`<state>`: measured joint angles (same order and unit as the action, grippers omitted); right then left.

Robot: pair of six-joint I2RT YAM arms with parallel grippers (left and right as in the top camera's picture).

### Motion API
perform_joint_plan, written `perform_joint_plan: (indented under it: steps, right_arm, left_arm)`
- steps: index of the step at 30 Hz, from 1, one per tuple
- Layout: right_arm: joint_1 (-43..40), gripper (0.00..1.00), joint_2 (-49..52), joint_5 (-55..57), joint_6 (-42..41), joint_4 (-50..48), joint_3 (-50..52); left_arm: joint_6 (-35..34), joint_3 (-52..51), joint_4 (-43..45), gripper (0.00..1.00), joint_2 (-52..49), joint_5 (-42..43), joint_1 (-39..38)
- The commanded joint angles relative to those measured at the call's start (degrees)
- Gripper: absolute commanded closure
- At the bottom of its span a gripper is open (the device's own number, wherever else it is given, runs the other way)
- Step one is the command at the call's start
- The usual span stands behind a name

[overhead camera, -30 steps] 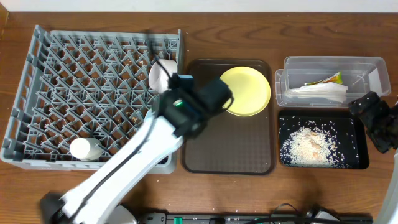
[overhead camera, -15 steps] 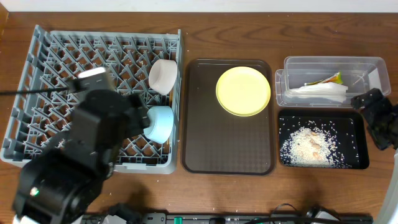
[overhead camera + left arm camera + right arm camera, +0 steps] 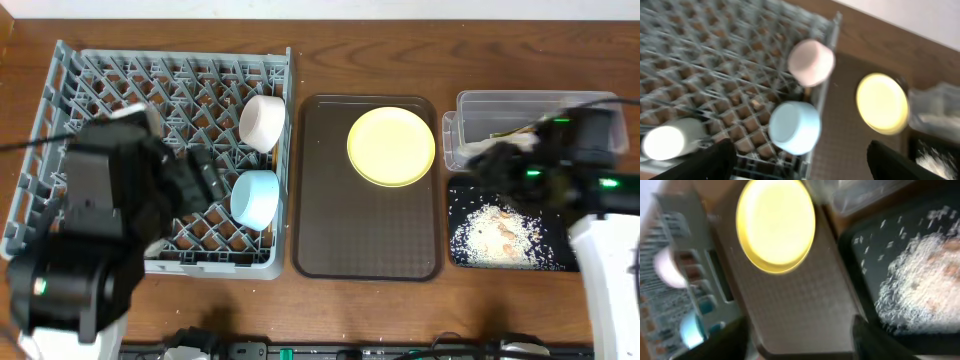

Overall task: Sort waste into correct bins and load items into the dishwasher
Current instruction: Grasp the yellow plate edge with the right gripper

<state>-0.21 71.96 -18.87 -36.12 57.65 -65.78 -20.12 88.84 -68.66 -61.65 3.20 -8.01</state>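
The yellow plate [image 3: 391, 147] lies on the brown tray [image 3: 365, 235]. The light blue bowl [image 3: 254, 197] and the white bowl [image 3: 263, 123] sit on their sides in the grey dish rack [image 3: 110, 90]. The white cup [image 3: 667, 141] lies in the rack, hidden under my left arm in the overhead view. My left gripper [image 3: 205, 178] is open and empty above the rack, left of the blue bowl [image 3: 795, 127]. My right gripper [image 3: 485, 165] is open and empty over the bins, facing the plate [image 3: 775, 226]. No chopsticks show.
The clear tub [image 3: 535, 105] stands at the back right; my right arm hides most of the napkin in it. The black tray [image 3: 462, 250] in front of it holds rice scraps [image 3: 500, 232]. Wooden table runs all round.
My left arm has swung from the brown tray back over the rack to the left. My right arm has moved in from the right edge, leftward over the bins.
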Motion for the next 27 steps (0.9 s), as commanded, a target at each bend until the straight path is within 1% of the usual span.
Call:
perform_joint_plan:
  steps: [1,2,5,8,10,12,14,17,20,23,25,27]
  right_arm:
    - [10.9,0.53,1.1,17.9,-17.0,0.2,0.0]
    - [13.9,0.56,1.9,21.0,-19.8,-0.1,0.0]
    - [21.2,0.59,5.6,27.3,-24.7,-1.7,0.0]
    - [25.6,0.59,11.7,29.1,-27.5,-5.0,-0.1]
    - [26.9,0.60,16.1,28.9,-27.5,-8.5,-0.1]
    - [27.5,0.58,20.6,28.9,-27.5,-11.6,-0.3]
    - [27.4,0.57,25.2,28.8,-27.8,-12.7,-1.0]
    - [26.8,0.52,31.1,28.7,-28.2,-13.4,-2.2]
    - [26.2,0.49,35.1,28.9,-27.5,-15.5,-2.8]
    - [26.1,0.55,37.9,28.7,-26.8,-17.9,-2.8]
    - [26.1,0.61,38.8,28.1,-26.9,-18.1,-2.8]
    - [26.1,0.76,39.1,27.8,-26.8,-17.8,-2.8]
  left_arm:
    - [6.9,0.2,0.1,0.13,-3.4,14.6,2.4]
    - [8.6,0.2,0.1,0.13,-4.3,16.3,2.7]
    - [12.9,0.2,0.1,0.13,-6.2,17.4,2.9]
    - [13.1,0.2,0.1,0.13,-6.8,17.4,2.9]
    - [13.1,0.2,0.2,0.13,-6.4,17.6,2.9]
    - [14.1,0.2,0.2,0.13,-5.9,19.1,2.9]
    - [14.4,0.2,-0.1,0.13,-5.2,19.3,2.9]
    - [14.5,0.2,-1.2,0.13,-4.2,18.0,3.0]
    - [14.6,0.2,-2.1,0.13,-4.1,17.5,3.0]
    - [14.6,0.1,-2.4,0.13,-4.4,17.5,3.0]
    - [14.5,0.1,-2.6,0.13,-4.6,17.3,3.0]
    - [14.6,0.1,-2.9,0.13,-4.9,16.6,3.0]
